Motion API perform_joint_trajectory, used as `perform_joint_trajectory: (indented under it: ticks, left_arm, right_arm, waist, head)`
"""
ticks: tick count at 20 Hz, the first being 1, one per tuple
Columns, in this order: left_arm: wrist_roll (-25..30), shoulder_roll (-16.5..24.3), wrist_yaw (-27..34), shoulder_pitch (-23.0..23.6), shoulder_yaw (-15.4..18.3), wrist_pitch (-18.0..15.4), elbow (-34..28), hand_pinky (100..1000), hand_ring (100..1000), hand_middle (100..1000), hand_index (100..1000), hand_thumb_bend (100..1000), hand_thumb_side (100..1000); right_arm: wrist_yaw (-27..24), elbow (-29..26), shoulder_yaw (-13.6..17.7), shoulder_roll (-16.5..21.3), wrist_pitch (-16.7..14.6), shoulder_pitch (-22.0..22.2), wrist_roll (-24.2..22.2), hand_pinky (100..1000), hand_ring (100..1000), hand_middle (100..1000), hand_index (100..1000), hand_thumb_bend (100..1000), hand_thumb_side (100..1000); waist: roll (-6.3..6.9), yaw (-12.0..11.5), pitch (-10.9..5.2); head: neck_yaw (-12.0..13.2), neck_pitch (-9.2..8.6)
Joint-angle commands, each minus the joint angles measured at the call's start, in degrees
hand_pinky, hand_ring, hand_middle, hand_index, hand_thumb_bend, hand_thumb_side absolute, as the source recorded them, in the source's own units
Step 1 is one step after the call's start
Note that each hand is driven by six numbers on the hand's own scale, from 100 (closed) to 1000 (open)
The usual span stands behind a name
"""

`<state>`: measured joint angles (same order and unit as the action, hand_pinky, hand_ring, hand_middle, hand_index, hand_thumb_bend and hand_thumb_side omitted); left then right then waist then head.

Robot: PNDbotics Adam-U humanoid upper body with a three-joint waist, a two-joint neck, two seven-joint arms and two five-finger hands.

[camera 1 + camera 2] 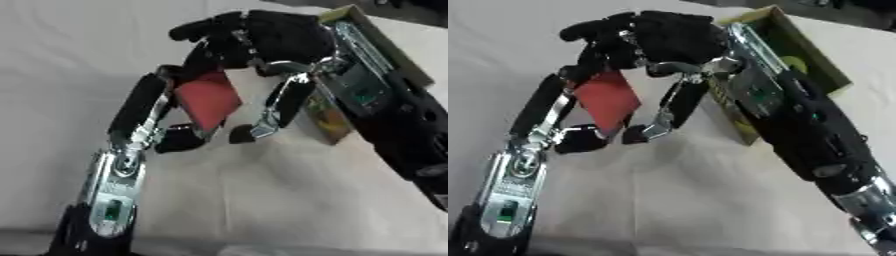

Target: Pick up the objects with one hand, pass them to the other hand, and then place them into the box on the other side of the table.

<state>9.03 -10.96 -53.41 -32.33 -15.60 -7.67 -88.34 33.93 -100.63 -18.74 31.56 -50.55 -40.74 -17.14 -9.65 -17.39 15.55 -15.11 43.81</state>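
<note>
A flat red object [208,100] hangs tilted above the white table, in the middle of the view. My left hand [144,107] comes up from the lower left and is curled round the object's left edge and lower corner. My right hand [258,35] reaches in from the right and sits directly over the object's top edge. Part of that hand hangs down on the object's right side with a gap of table showing between. The olive-green box [820,60] lies at the right, partly hidden behind my right forearm.
A white cloth [262,200] covers the table. My right forearm [807,130] crosses the right side of the view over the box's near end. Something yellow and green [796,64] shows inside the box.
</note>
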Motion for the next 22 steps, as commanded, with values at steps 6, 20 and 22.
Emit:
perform_joint_trajectory:
  ticks: [6,20,22]
  left_arm:
    - [0.36,-0.7,0.63,-0.92,-0.56,-0.31,-0.91,403,397,448,508,100,369]
    - [1.41,-0.83,1.9,-0.94,-0.76,-0.38,-1.34,404,398,450,507,100,386]
    - [1.64,-0.85,2.26,-0.94,-0.81,-0.37,-1.47,404,398,450,507,100,389]
  right_arm:
    - [2.07,1.69,0.34,0.71,-1.42,-1.04,1.65,811,1000,681,851,405,722]
    - [2.35,3.88,0.64,0.85,-1.42,-1.14,3.58,802,1000,681,840,430,730]
    - [2.6,4.01,0.59,0.82,-1.42,-1.24,3.88,801,1000,687,842,440,733]
  waist:
    - [-0.45,-0.29,-0.01]
    - [-0.62,-1.06,0.46]
    - [-0.67,-1.15,0.49]
  head:
    - [-0.55,0.3]
    - [-1.13,0.08]
    - [-1.27,0.0]
